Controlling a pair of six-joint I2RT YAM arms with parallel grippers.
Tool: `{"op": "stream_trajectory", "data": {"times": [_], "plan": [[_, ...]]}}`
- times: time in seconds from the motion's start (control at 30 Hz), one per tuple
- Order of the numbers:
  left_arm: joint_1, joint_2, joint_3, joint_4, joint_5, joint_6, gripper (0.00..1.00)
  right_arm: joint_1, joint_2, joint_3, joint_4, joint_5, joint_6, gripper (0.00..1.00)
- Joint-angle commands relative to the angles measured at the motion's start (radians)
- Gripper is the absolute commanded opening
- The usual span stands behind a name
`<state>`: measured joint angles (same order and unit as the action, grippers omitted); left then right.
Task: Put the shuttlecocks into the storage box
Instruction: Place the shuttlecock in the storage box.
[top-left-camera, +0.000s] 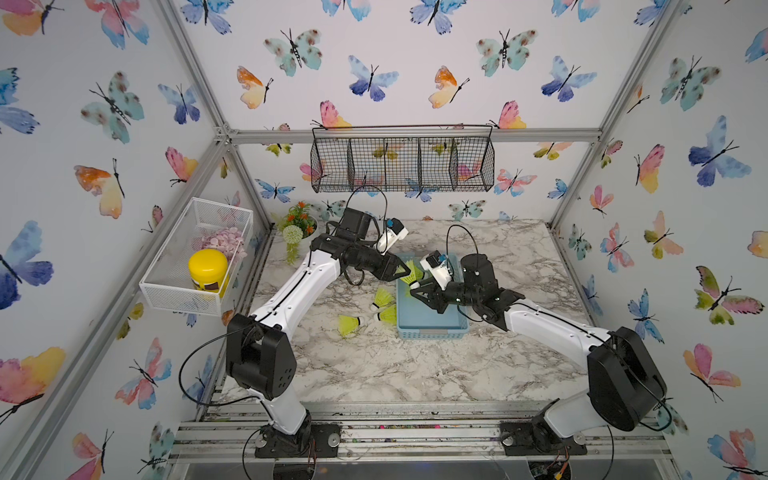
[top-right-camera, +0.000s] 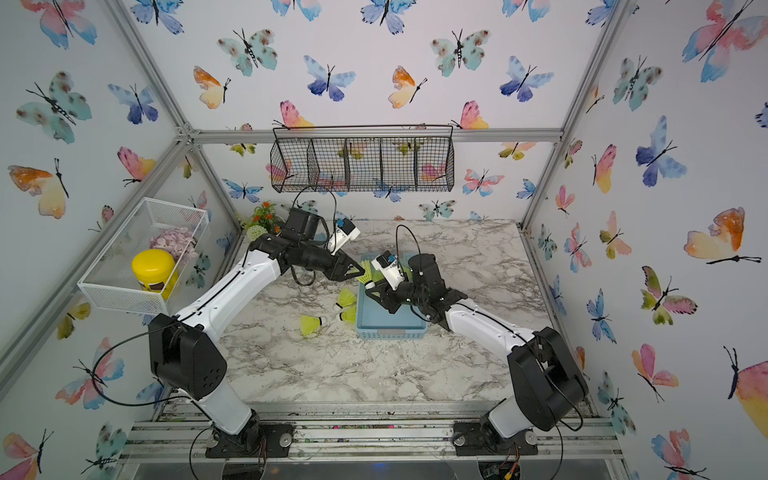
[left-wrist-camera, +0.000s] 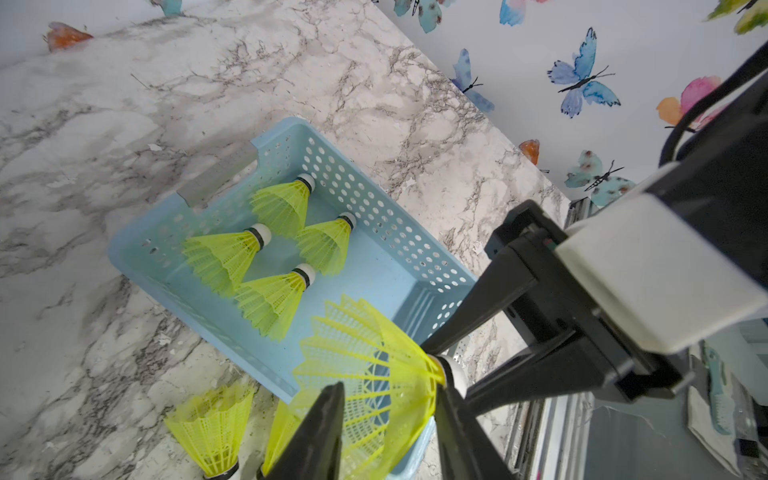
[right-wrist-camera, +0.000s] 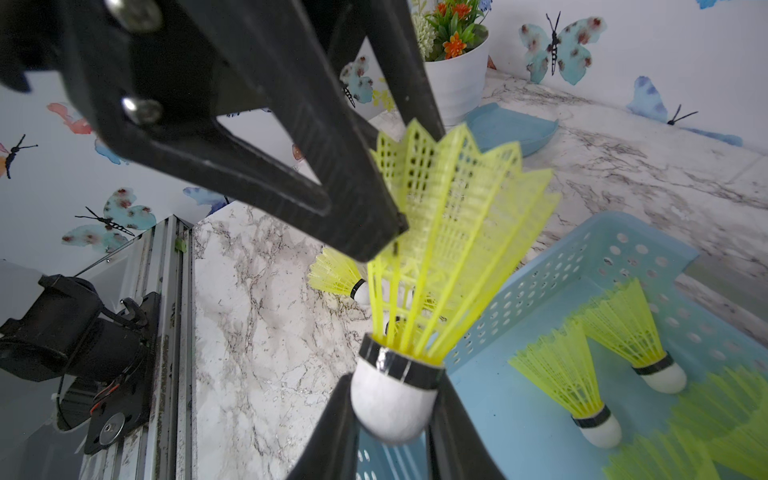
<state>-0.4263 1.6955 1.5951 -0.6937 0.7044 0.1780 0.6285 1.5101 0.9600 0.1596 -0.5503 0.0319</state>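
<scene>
On the marble table (top-left-camera: 374, 365), 3 loose shuttlecocks (top-left-camera: 349, 324) lie to the left of the storage box (top-left-camera: 432, 334), 2 of them just beside its wall, all uncollected. Next, the left gripper (top-left-camera: 406, 272) has its jaws set either side of the mesh skirt of the held shuttlecock (right-wrist-camera: 449, 232); I cannot tell whether they are pressing it. The right gripper (right-wrist-camera: 395, 386) pinches that shuttlecock's white cork, which seems to hang over the box's rim near a corner. Inside the box, 4 stored shuttlecocks (left-wrist-camera: 282, 203) lie bunched at 1 end. The main risk is 2 grippers on 1 light object. A hard squeeze could crumple the springy skirt or pop it sideways, and either arm pulling while both hold might bend it or twist the cork loose. The black fingers sit very close and could clash. If it is let go over the rim, it may tip outward onto the table.
</scene>
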Motion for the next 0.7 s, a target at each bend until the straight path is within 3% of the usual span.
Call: {"op": "stream_trajectory", "data": {"times": [0.0, 0.17, 0.43, 0.5, 0.67], "plan": [[0.002, 0.002, 0.022, -0.030, 0.056, 0.017, 0.25, 0.006, -0.008, -0.008, -0.006, -0.013, -0.013, 0.19], [0.002, 0.006, 0.020, -0.031, 0.070, 0.011, 0.00, 0.006, -0.008, -0.008, -0.008, -0.001, -0.013, 0.21], [0.002, 0.004, 0.014, -0.027, 0.098, -0.015, 0.00, 0.005, -0.017, -0.021, -0.008, 0.056, -0.010, 0.36], [0.002, -0.001, 0.004, -0.010, 0.097, -0.031, 0.00, 0.006, -0.018, -0.024, -0.006, 0.066, -0.008, 0.43], [0.002, -0.013, -0.023, 0.018, 0.090, -0.054, 0.03, 0.005, -0.029, -0.033, 0.013, 0.066, -0.007, 0.40]]}}
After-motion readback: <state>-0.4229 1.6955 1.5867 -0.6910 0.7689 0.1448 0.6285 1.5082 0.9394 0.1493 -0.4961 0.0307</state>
